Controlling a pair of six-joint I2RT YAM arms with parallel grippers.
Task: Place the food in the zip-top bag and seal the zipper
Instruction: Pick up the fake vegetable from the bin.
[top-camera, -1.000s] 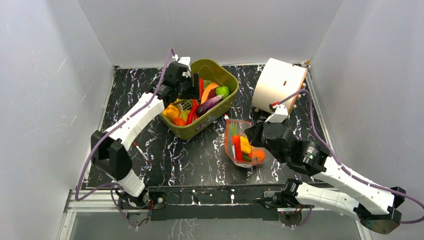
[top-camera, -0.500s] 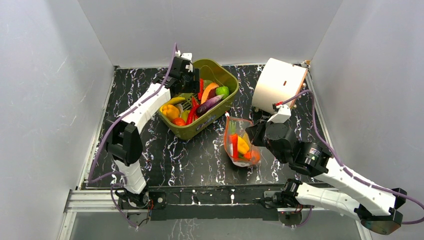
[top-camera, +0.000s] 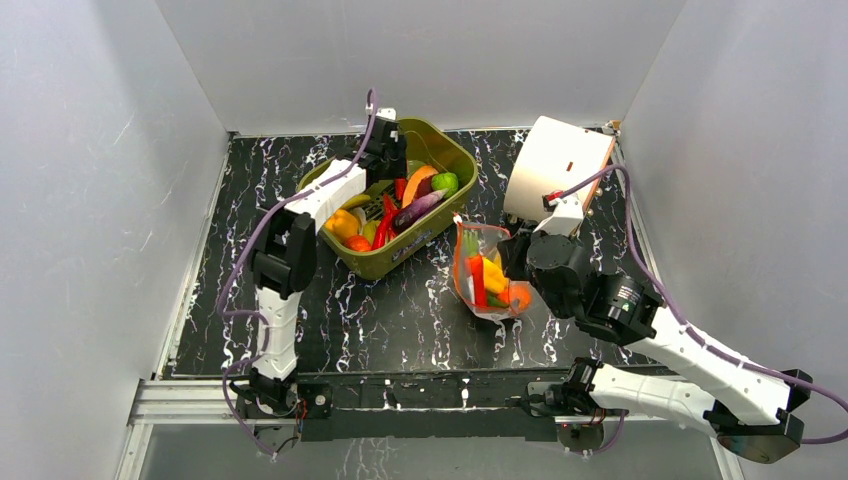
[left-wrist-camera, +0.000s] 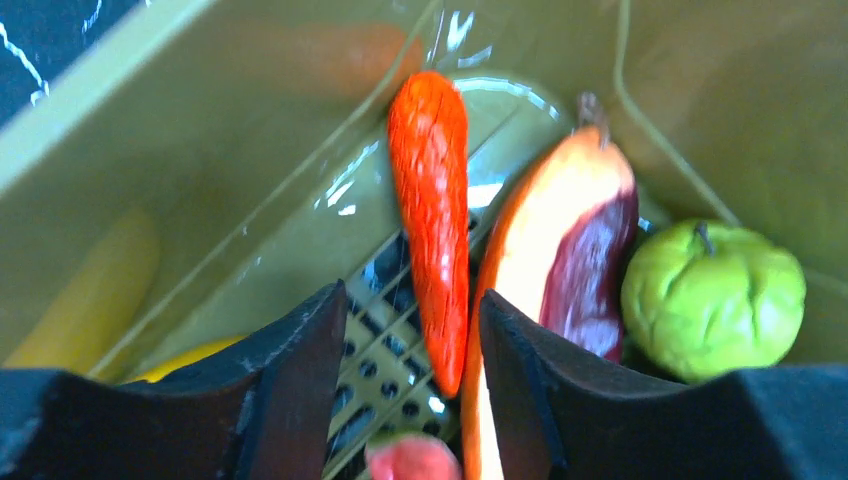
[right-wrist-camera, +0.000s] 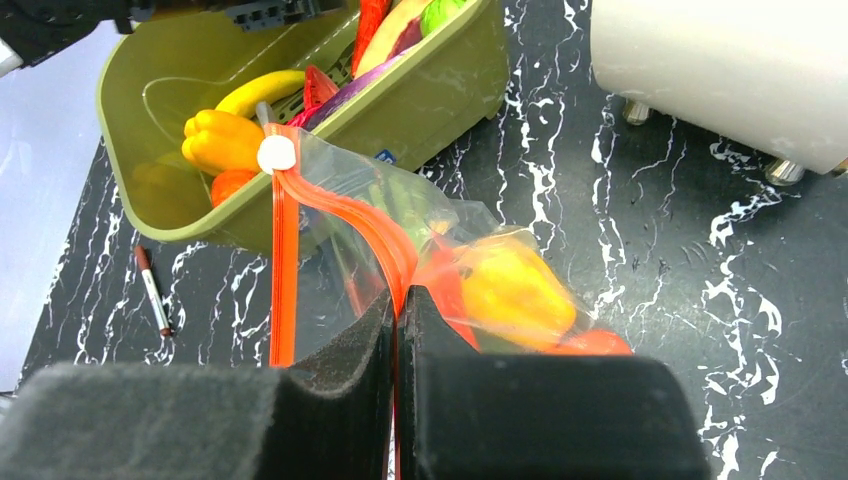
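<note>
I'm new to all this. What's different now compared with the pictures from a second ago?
The left gripper moved from the left rim of the tub farther in, its arm folding up. It is now coming down towards the carrot with jaws apart, not gripping. The right gripper carried the zip-top bag slightly away from the arm bases. Unchanged: it stays pinched shut on the bag's mouth, and the tub has not moved.

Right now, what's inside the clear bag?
The bag holds a yellow pepper, a red chilli, something orange and green bits. Anything underneath those is covered, and the right gripper hides part too.
</note>
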